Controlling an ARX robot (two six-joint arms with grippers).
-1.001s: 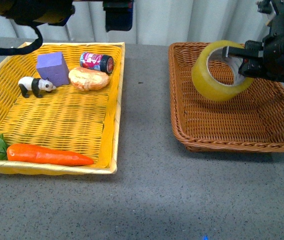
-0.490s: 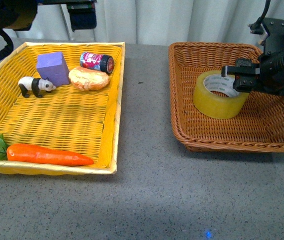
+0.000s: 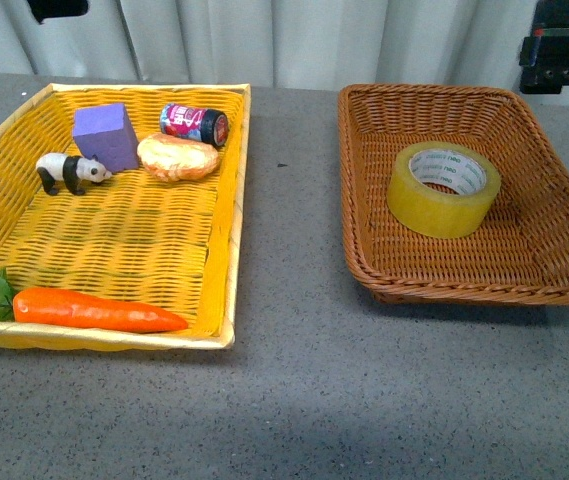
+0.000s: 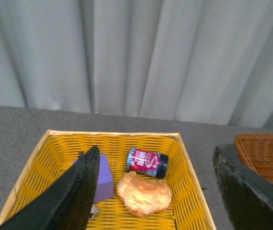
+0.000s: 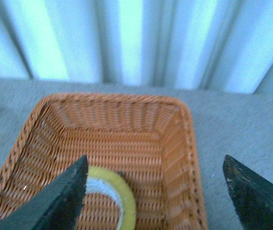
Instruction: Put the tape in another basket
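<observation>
Yellow tape [image 3: 443,188] lies in the basket [image 3: 362,232]; right end effector [image 5: 155,191] and left end effector [image 4: 158,187] gape wide, holding nothing.

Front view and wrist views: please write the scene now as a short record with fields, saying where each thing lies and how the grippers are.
tape: lying flat inside the brown wicker basket, no gripper touching it
brown wicker basket: holds only the tape
yellow basket: holds purple block, panda figure, bread, small can on its side, carrot
left gripper: open, empty, raised
right gripper: open, empty, raised
task state: tape sits in the brown wicker basket
</observation>
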